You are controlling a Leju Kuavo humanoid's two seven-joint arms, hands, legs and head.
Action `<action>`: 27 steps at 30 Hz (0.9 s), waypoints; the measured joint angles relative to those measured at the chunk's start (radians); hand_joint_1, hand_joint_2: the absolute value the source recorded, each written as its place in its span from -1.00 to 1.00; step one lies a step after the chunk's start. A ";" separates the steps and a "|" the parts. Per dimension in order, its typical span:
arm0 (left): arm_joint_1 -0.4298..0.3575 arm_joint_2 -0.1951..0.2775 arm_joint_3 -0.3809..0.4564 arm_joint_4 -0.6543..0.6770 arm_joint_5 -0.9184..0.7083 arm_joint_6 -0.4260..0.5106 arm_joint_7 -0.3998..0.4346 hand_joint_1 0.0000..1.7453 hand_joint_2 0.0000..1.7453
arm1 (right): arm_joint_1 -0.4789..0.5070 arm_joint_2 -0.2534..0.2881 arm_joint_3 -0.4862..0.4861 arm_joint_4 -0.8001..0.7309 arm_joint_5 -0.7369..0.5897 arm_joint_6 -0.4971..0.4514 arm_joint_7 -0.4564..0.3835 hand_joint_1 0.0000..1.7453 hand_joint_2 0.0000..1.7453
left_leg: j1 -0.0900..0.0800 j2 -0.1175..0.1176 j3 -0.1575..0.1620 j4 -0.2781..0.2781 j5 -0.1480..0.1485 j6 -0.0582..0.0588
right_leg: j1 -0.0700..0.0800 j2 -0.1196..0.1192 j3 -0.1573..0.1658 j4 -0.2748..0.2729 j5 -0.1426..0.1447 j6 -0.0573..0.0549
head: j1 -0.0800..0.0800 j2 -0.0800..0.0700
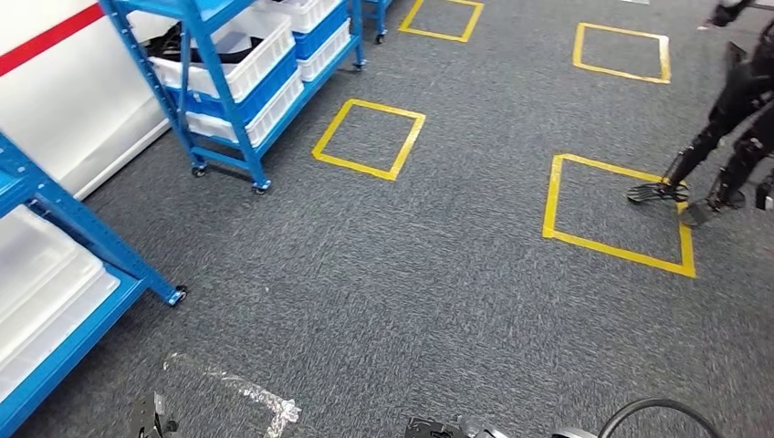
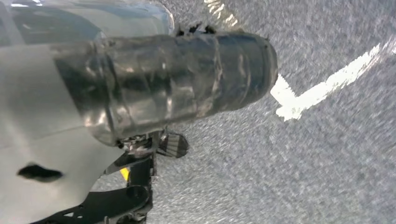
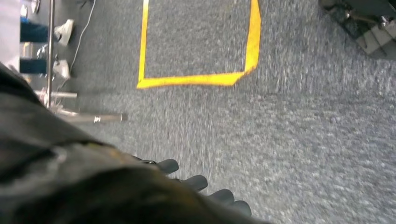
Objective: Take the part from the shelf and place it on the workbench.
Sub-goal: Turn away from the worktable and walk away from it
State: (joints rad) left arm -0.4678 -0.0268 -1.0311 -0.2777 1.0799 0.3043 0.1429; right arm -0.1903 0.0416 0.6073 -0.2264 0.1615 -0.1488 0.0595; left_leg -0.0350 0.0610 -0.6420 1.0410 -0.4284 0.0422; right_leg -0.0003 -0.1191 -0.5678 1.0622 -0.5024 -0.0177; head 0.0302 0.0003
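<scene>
The dark cylinder is the end of my left arm, wrapped in shiny black tape. It hangs low over the grey carpet, and dark fingertips [image 2: 192,29] show past its far side. In the head view a worn white tape mark shows at the bottom left, beside a dark bit of that arm [image 1: 151,420]. My right hand [image 3: 201,184] hangs over the carpet with its dark fingers side by side and nothing in them. The blue wheeled shelf [image 1: 196,55] with white bins [image 1: 251,55] stands at the upper left.
A second blue shelf [image 1: 100,242] with white bins juts in at the near left. Yellow tape squares [image 1: 370,137] mark the carpet ahead. Another dark legged robot [image 1: 721,137] stands at the far right. A person's shoes [image 3: 63,31] and a metal stand [image 3: 51,51] are near my right side.
</scene>
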 joint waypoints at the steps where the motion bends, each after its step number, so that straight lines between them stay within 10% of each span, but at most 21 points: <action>1: 0.000 0.000 0.000 0.000 0.000 0.000 0.000 -1.00 -1.00 | -0.001 0.001 0.000 0.000 0.000 0.000 0.000 -1.00 -1.00 | 0.001 -0.014 0.004 -0.007 0.003 0.002 | 0.001 -0.011 0.006 -0.005 -0.002 0.005 | 0.000 0.000; 4: 0.003 0.001 0.000 0.000 0.001 0.000 0.000 -1.00 -1.00 | -0.003 0.001 0.001 -0.002 0.000 0.001 0.000 -1.00 -1.00 | 0.015 -0.049 0.030 -0.040 0.017 0.006 | 0.000 0.041 -0.003 0.037 -0.034 0.018 | 0.001 0.000; 8: 0.002 -0.002 0.000 0.000 0.001 0.000 0.000 -1.00 -1.00 | 0.001 0.000 0.005 -0.002 0.000 0.009 0.000 -1.00 -1.00 | 0.019 -0.099 0.034 -0.042 0.017 0.009 | -0.008 0.113 -0.116 0.235 -0.103 0.027 | 0.001 0.000; 12: 0.005 -0.002 0.000 0.000 0.001 0.000 0.000 -1.00 -1.00 | 0.003 -0.001 0.008 -0.001 0.000 0.010 0.000 -1.00 -1.00 | 0.026 -0.159 0.028 -0.015 0.002 -0.006 | -0.020 0.162 -0.060 0.066 0.017 0.038 | 0.001 0.000; 14: 0.003 -0.001 0.000 0.000 0.001 0.000 0.000 -1.00 -1.00 | 0.001 -0.001 0.011 -0.001 0.000 0.011 -0.002 -1.00 -1.00 | 0.028 -0.180 0.018 -0.002 -0.003 -0.017 | -0.025 0.199 -0.037 0.011 0.031 0.038 | 0.001 0.000; 17: 0.004 0.001 0.000 0.000 0.000 0.001 0.000 -1.00 -1.00 | 0.000 0.000 0.014 -0.001 0.002 0.013 -0.003 -1.00 -1.00 | 0.030 -0.202 0.006 0.000 0.000 -0.032 | -0.024 0.174 -0.032 0.009 0.031 0.022 | 0.001 0.000; 21: 0.003 0.003 0.000 0.000 -0.001 0.003 0.001 -1.00 -1.00 | -0.002 -0.001 0.014 -0.001 0.005 0.013 -0.003 -1.00 -1.00 | 0.030 -0.086 -0.079 0.163 -0.075 -0.051 | -0.022 0.122 -0.021 0.002 0.027 0.002 | -0.003 0.000; 23: 0.003 0.001 0.000 0.000 -0.002 0.003 0.002 -1.00 -1.00 | -0.001 -0.001 0.014 0.000 0.005 0.014 -0.003 -1.00 -1.00 | 0.034 -0.068 -0.141 0.271 -0.105 -0.055 | -0.018 0.094 -0.018 0.003 0.022 -0.001 | -0.003 0.000; 25: 0.005 0.001 0.000 0.000 -0.002 0.003 0.003 -1.00 -1.00 | 0.000 -0.001 0.014 0.000 0.005 0.014 -0.003 -1.00 -1.00 | 0.035 -0.065 -0.133 0.243 -0.067 -0.051 | -0.015 0.067 -0.012 0.003 0.017 -0.001 | -0.003 0.000; 27: 0.004 0.001 0.000 0.000 -0.002 0.003 0.003 -1.00 -1.00 | -0.001 -0.001 0.015 0.000 0.005 0.014 -0.003 -1.00 -1.00 | 0.028 -0.037 -0.062 0.102 -0.003 -0.037 | -0.012 0.042 -0.001 0.001 0.009 0.001 | -0.003 0.000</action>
State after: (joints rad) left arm -0.4635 -0.0257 -1.0311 -0.2777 1.0780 0.3075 0.1461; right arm -0.1915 0.0409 0.6220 -0.2269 0.1668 -0.1347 0.0564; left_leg -0.0075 0.0241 -0.7037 1.1429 -0.4317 0.0055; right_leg -0.0127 -0.0767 -0.5690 1.0632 -0.4933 -0.0171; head 0.0277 0.0002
